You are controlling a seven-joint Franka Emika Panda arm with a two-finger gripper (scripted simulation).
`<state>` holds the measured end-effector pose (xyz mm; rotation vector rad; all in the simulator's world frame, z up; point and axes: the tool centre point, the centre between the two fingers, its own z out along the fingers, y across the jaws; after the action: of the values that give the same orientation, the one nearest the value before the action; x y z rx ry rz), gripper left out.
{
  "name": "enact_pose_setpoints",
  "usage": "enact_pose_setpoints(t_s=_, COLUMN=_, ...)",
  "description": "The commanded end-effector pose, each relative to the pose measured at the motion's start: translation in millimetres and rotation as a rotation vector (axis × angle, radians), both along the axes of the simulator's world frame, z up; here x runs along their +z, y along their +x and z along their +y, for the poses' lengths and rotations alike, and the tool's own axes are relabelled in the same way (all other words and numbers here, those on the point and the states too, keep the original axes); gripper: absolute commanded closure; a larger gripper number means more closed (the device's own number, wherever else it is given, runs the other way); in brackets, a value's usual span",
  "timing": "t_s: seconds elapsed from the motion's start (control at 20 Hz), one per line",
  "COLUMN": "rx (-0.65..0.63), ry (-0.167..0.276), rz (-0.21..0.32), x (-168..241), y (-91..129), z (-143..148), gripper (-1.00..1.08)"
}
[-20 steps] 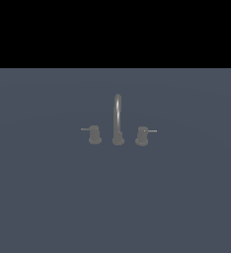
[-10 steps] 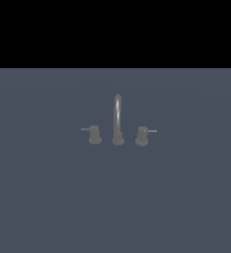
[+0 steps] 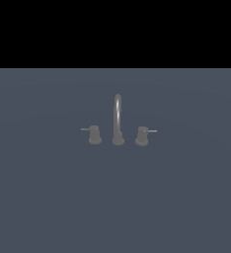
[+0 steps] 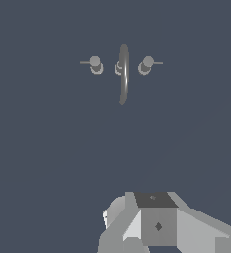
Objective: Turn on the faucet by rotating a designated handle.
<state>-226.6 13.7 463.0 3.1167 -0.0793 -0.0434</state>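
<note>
Faucet (image 3: 118, 121) in both; wrist adds arm body (image 4: 157, 225)

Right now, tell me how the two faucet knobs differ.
The handle stands on the exterior view's right of the spout; the twin knob stands on its left. The handle's thin lever points toward that view's right, away from the spout; the twin knob's lever points left. Both are stubby dull grey cylinders on wider bases, seemingly the same size.
</note>
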Motion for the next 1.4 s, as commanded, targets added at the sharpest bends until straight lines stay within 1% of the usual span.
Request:
enact_pose_setpoints(t_s=0.0, rx=-0.041, ry=0.001, rz=-0.001, x=-3.8, y=12.0, z=-2.2, gripper=1.08)
enact_pose_setpoints(t_s=0.25, rx=-0.155, ry=0.002, rz=-0.005, x=-16.2, y=44.9, z=-9.0, gripper=1.08)
enact_pose_setpoints(t_s=0.65, rx=-0.385, ry=0.004, rz=-0.012, x=-50.9, y=109.1, z=-26.1, gripper=1.08)
enact_pose_setpoints(t_s=1.0, rx=-0.590, ry=0.005, rz=-0.018, x=-92.1, y=161.4, z=-44.6, gripper=1.08)
enact_pose_setpoints(t_s=1.35, rx=-0.796, ry=0.005, rz=-0.022, x=-142.9, y=207.6, z=-65.7, gripper=1.08)
